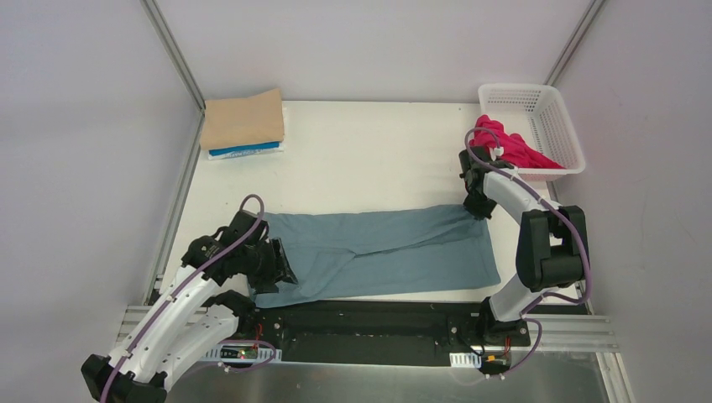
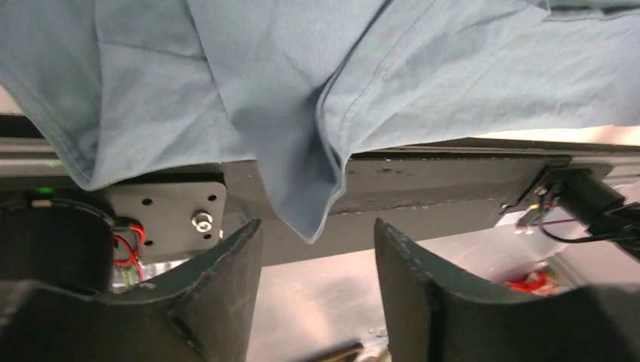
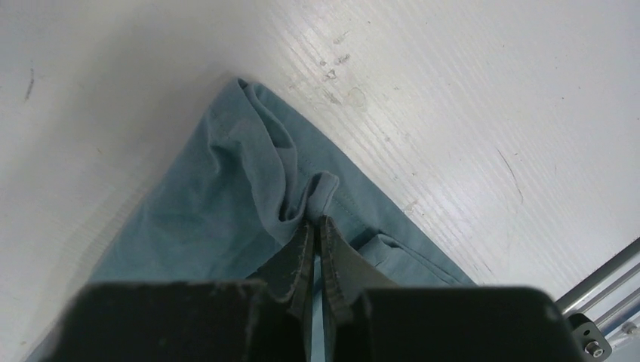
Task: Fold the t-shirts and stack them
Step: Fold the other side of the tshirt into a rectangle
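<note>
Right fingers (image 3: 341,260) pinch puckered hem of soft teal-blue t-shirt (image 1: 386,252); left fingers (image 2: 226,286) spread beneath limp hanging corner.

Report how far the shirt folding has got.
Done: tan t-shirt folded on the bright blue t-shirt at the far left. In hand: teal t-shirt lies part-folded near the front edge, right gripper shut on its far corner, left gripper open beside its hem. To do: magenta t-shirt, crumpled in the basket.
</note>
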Robot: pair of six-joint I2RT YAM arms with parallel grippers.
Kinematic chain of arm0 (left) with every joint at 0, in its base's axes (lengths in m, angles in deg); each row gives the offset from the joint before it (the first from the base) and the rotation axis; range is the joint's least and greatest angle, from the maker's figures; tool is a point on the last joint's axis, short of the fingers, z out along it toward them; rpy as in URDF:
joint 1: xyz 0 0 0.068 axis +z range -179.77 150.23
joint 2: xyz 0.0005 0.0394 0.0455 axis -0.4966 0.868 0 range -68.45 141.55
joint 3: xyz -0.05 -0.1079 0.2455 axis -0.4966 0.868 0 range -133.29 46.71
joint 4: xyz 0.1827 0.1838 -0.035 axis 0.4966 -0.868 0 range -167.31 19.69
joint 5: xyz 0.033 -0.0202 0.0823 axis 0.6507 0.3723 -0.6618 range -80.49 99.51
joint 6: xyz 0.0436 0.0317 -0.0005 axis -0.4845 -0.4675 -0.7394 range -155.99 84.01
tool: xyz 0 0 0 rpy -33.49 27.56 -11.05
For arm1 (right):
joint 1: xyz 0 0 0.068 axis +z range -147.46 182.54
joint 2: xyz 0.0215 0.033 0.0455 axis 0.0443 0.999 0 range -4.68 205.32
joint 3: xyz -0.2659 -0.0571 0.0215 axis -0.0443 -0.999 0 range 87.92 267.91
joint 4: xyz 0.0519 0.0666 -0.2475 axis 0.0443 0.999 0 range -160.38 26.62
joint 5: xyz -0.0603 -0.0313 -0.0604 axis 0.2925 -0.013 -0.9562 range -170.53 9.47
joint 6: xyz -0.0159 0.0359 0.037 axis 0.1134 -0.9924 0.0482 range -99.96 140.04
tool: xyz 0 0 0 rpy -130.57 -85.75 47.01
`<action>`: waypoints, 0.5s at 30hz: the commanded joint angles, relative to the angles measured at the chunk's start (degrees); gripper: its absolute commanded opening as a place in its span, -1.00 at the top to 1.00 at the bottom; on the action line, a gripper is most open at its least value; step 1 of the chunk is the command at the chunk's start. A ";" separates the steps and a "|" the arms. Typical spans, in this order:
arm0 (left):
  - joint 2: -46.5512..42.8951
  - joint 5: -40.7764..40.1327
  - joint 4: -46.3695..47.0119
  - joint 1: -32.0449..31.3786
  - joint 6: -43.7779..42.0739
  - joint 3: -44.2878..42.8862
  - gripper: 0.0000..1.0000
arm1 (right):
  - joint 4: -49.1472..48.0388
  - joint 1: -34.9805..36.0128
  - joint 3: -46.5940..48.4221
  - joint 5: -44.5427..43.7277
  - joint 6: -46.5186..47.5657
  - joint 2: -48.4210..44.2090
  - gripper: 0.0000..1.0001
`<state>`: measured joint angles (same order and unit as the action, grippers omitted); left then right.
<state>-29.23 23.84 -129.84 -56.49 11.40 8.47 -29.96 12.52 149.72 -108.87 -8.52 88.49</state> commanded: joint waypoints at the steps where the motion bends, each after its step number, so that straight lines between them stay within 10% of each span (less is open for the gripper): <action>1: 0.65 -0.23 -1.65 -0.70 0.40 -0.99 -0.27 | 1.34 -0.46 -1.76 -2.46 -1.47 -1.46 0.87; 7: 1.72 -4.32 2.17 -0.72 -1.91 -5.38 -0.96 | 2.87 -0.58 -2.69 -3.98 -3.15 -2.12 0.59; 11: 4.76 -8.67 6.51 -0.70 -3.01 -7.11 -0.98 | 6.68 -0.70 -2.87 -8.81 -5.66 -4.30 -0.44; 15: 11.24 -13.56 9.58 -0.70 -2.60 -7.41 -0.98 | 8.65 -0.70 -2.69 -10.21 -6.12 -9.55 -0.89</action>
<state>-23.24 16.97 -124.02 -56.82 9.87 2.67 -25.67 12.10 147.03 -114.71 -12.80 85.73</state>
